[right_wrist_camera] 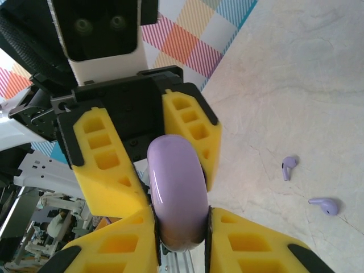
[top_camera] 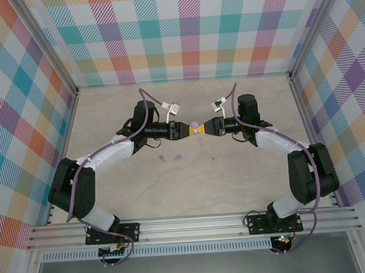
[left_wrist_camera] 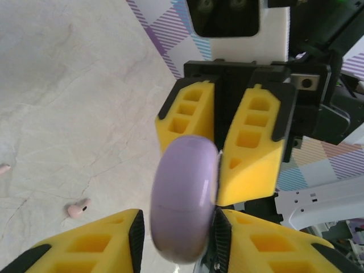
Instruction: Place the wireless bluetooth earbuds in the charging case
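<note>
A round purple charging case (top_camera: 195, 126) hangs above the middle of the table, between both grippers, which meet nose to nose. My right gripper (right_wrist_camera: 181, 227) is shut on the purple case (right_wrist_camera: 176, 187), both pads pressed to its sides. The jaws of my left gripper (left_wrist_camera: 179, 227) stand around the same case (left_wrist_camera: 185, 199). One pad touches it, and a thin gap shows at the other. Two purple earbuds (right_wrist_camera: 289, 168) (right_wrist_camera: 325, 205) lie on the table, seen from above as two purple buds (top_camera: 162, 156) (top_camera: 176, 156). A pale pink earbud (left_wrist_camera: 78, 209) lies on the table, and another pink bud (left_wrist_camera: 3, 168) shows at the frame's edge.
The marble-look tabletop (top_camera: 191, 191) is boxed in by checkered walls on three sides, with an aluminium rail (top_camera: 193, 224) along the near edge. Both arms reach inward from their bases, elbows out to the sides.
</note>
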`<state>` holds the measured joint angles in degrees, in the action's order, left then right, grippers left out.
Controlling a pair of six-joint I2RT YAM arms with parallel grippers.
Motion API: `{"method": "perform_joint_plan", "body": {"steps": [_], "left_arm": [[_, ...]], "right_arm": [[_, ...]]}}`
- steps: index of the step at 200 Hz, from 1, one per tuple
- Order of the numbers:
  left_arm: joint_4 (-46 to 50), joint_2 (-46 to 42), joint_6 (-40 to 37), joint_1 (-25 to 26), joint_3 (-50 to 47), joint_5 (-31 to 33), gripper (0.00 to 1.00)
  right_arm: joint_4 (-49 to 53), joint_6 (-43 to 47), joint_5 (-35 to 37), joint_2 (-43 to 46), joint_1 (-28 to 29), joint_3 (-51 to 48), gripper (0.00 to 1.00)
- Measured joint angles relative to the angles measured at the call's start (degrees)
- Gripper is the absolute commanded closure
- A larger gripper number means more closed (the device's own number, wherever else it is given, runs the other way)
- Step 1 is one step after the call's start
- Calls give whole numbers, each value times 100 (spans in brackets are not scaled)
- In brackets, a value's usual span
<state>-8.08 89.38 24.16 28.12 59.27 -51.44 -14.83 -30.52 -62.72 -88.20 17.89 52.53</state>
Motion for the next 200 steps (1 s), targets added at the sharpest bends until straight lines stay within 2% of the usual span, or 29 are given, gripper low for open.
{"method": "perform_joint_plan", "body": {"steps": [80, 116, 136, 149, 163, 200], "left_arm": [[-2, -2, 4, 68, 2, -15, 63], [-2, -2, 31, 72, 2, -48, 82], [17, -2, 24, 74, 2, -39, 84], [68, -11, -28, 74, 2, -13, 83], [243, -59, -181, 76, 13, 44, 83], [782, -546, -1165, 188, 7, 339, 83]], "right_arm": [[428, 289, 72, 52, 109, 98, 79], [483, 348, 79, 52, 116, 96, 77], [605, 444, 140, 81, 111, 101, 68], [841, 577, 275, 168, 138, 118, 57], [1196, 774, 481, 334, 146, 164, 53], [2247, 1497, 1019, 896, 162, 616, 38]]}}
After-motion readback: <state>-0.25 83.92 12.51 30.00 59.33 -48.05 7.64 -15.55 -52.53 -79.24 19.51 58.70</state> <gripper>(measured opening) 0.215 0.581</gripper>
